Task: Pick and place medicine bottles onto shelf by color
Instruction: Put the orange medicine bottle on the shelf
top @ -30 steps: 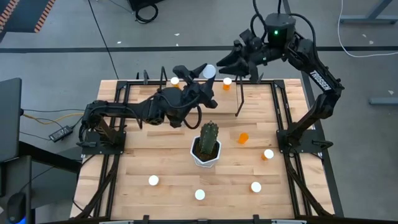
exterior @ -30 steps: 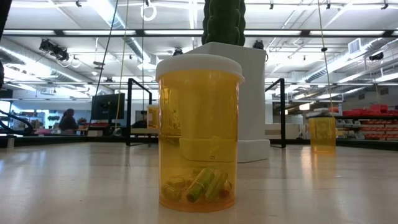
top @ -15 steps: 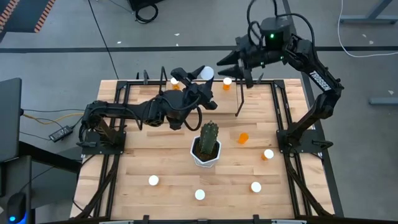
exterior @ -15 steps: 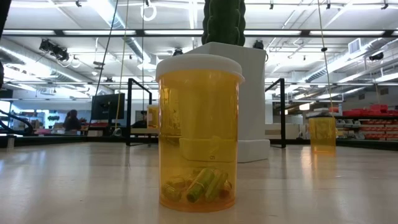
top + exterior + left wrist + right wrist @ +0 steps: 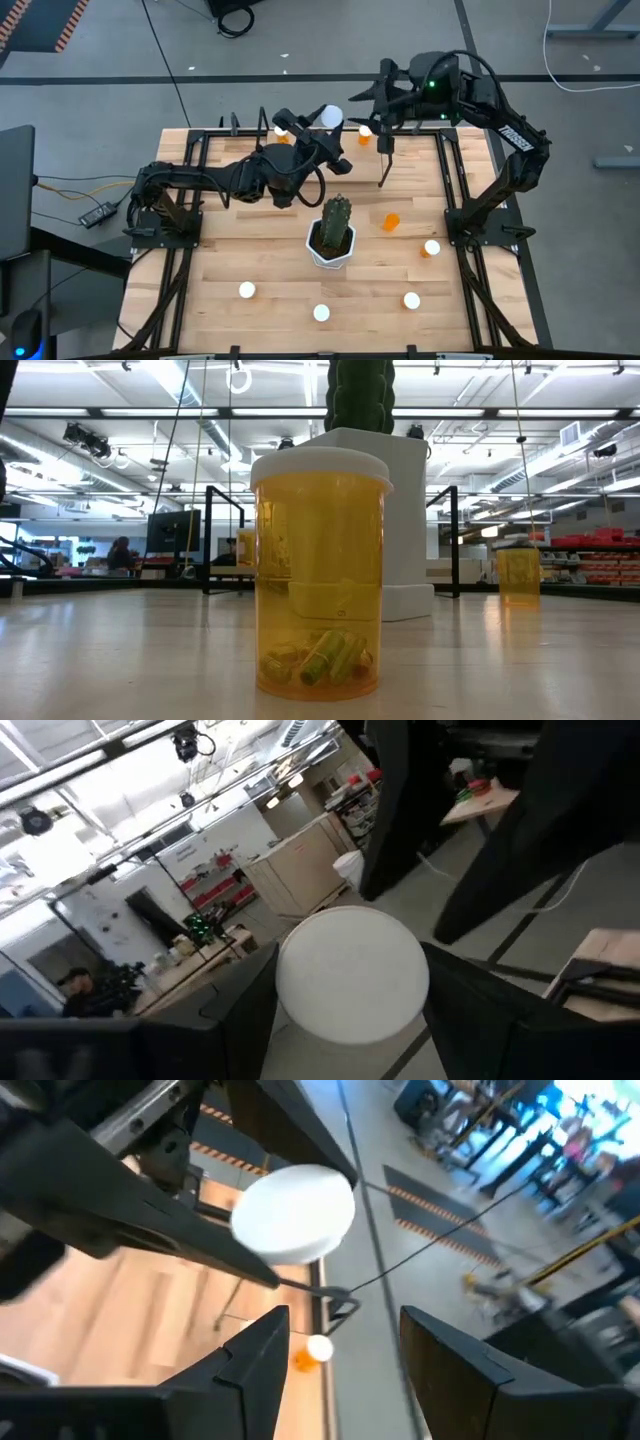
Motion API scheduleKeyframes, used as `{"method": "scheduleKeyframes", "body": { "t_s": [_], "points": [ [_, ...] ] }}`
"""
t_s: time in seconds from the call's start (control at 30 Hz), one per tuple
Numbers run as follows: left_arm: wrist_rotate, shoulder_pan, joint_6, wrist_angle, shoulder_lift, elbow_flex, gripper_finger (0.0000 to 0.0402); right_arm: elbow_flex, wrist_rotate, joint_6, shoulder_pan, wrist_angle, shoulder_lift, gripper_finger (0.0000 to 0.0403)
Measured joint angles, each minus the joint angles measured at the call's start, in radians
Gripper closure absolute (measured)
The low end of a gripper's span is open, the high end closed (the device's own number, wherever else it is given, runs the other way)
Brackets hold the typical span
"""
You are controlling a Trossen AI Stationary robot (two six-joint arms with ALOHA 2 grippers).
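White-capped bottle clamped in left fingers; right fingers apart, seemingly empty.

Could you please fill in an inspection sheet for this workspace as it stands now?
Surface: wooden table, no spills seen.
Job's things: one bottle held above the far edge; four upright on the near table, one standing bottle with no white cap on top; two more by the shelf.
Clutter: potted cactus mid-table.
Grippers: left gripper shut on the bottle; right gripper open, empty, facing it.
Cables: floor cable left of the table.
Surroundings: open hall; person far behind.
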Motion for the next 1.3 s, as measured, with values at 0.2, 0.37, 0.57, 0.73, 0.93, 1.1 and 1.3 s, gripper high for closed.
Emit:
{"method": "scheduleKeyframes", "body": {
  "t_s": [0.2, 0.37, 0.57, 0.73, 0.93, 1.1, 1.3],
  "points": [
    [0.048, -0.011, -0.092, -0.008, 0.0, 0.0, 0.0178, 0.0, 0.0, -0.108, 0.005, 0.04, -0.002, 0.0205],
    [0.055, -0.018, -0.25, -0.097, 0.0, -0.001, 0.0174, 0.003, -0.001, -0.101, 0.012, 0.047, -0.03, 0.0205],
    [0.208, -0.017, -0.497, -0.192, 0.0, -0.001, 0.0178, 0.003, -0.047, -0.097, 0.02, -0.017, -0.086, 0.0205],
    [0.503, -0.008, -0.687, -0.24, 0.0, -0.001, 0.0175, 0.003, -0.132, -0.041, 0.02, -0.18, -0.118, 0.0205],
    [0.891, 0.008, -0.806, -0.336, 0.0, -0.001, 0.0179, 0.003, -0.407, -0.027, 0.032, -0.347, -0.155, 0.0205],
    [1.228, 0.037, -0.948, -0.413, -0.001, -0.001, 0.018, 0.003, -0.542, -0.026, 0.108, -0.322, -0.177, 0.0205],
    [1.487, 0.083, -1.047, -0.371, -0.002, -0.001, 0.0177, 0.002, -0.542, 0.002, 0.243, -0.327, -0.14, 0.0205]
  ]
}}
